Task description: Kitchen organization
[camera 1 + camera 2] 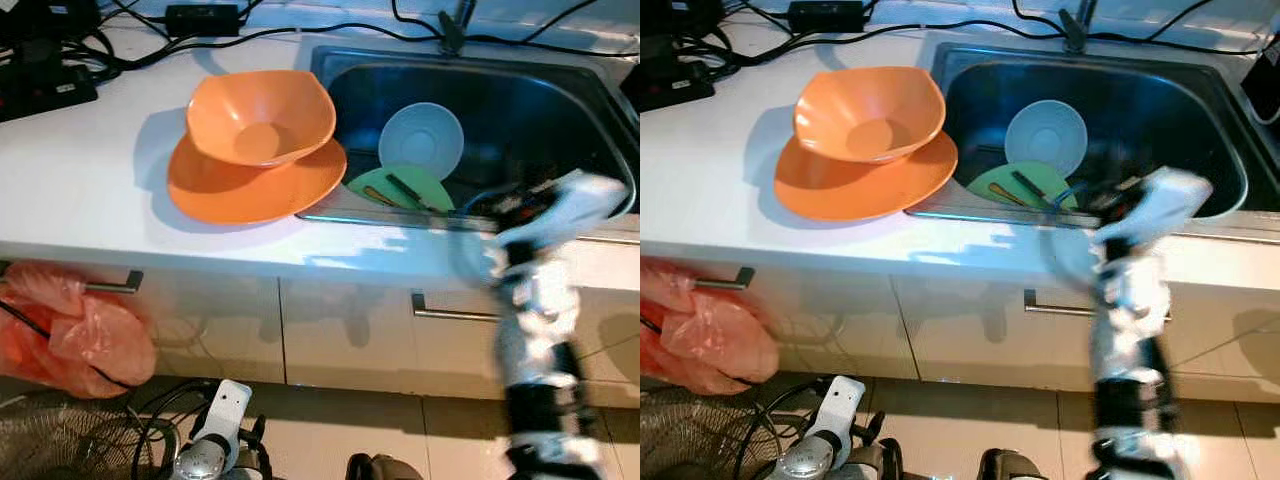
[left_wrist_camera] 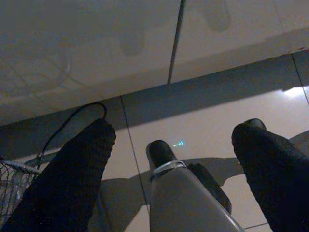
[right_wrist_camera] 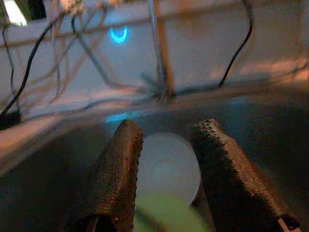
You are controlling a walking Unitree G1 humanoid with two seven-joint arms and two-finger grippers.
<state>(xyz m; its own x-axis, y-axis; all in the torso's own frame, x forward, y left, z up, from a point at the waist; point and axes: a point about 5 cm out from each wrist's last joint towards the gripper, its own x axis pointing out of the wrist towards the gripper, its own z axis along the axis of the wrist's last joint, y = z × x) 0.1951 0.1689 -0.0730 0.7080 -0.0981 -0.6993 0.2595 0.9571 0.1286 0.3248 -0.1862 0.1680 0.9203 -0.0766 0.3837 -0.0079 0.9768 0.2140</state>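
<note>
An orange bowl (image 1: 262, 115) sits on an orange plate (image 1: 255, 180) on the white counter (image 1: 80, 190), just left of the steel sink (image 1: 560, 110). Inside the sink, a pale blue bowl (image 1: 421, 139) leans beside a green plate (image 1: 402, 187) with a dark utensil (image 1: 405, 190) lying across it. My right arm (image 1: 540, 300) is raised and blurred at the sink's front rim. In the right wrist view the right gripper (image 3: 168, 130) is open, with the pale blue bowl (image 3: 169, 166) seen beyond its fingers. My left gripper (image 2: 176, 130) hangs open low above the floor.
A power strip (image 1: 45, 90) and black cables (image 1: 250, 40) lie along the counter's back. An orange plastic bag (image 1: 70, 335) hangs from a drawer handle (image 1: 110, 287) at the left. A wire grille (image 1: 60, 440) stands on the floor at the lower left. The tap's base (image 1: 450, 30) is behind the sink.
</note>
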